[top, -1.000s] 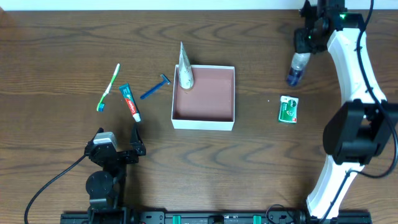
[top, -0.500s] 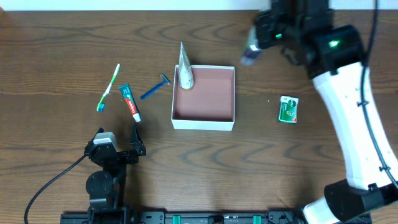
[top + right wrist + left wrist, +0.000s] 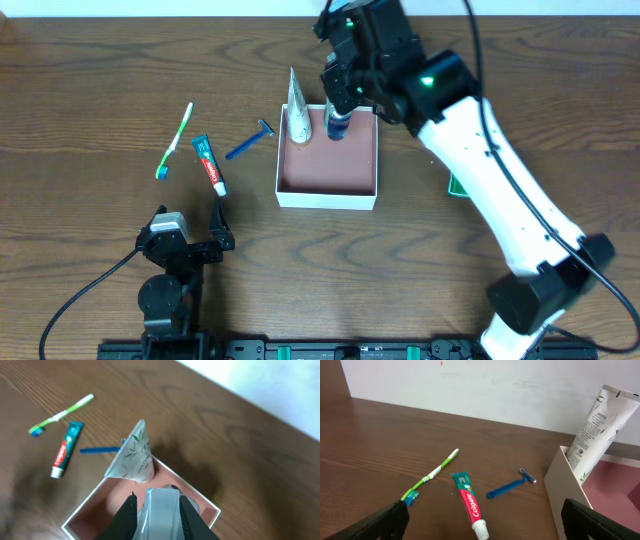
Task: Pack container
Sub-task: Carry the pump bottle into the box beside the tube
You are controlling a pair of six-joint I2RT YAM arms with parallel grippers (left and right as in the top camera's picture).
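Note:
The container (image 3: pixel 330 168) is a shallow square box with white walls and a pinkish inside, at the table's middle. A white tube (image 3: pixel 297 110) stands tilted in its back left corner. My right gripper (image 3: pixel 340 100) is shut on a bottle with a clear top and a dark blue lower part and holds it over the box's back part. In the right wrist view the bottle (image 3: pixel 161 507) sits between the fingers (image 3: pixel 160 516) above the box (image 3: pixel 82 510), next to the tube (image 3: pixel 132 455). My left gripper (image 3: pixel 190 245) is open and empty near the front left.
A green toothbrush (image 3: pixel 176 140), a toothpaste tube (image 3: pixel 209 165) and a blue razor (image 3: pixel 250 142) lie left of the box. They also show in the left wrist view: toothbrush (image 3: pixel 431 476), toothpaste (image 3: pixel 469 505), razor (image 3: pixel 511 485). A green packet (image 3: pixel 455 186) lies right, mostly under my right arm.
My right arm has carried the bottle from the back right of the table leftward, to above the box's back part. The left arm has not moved.

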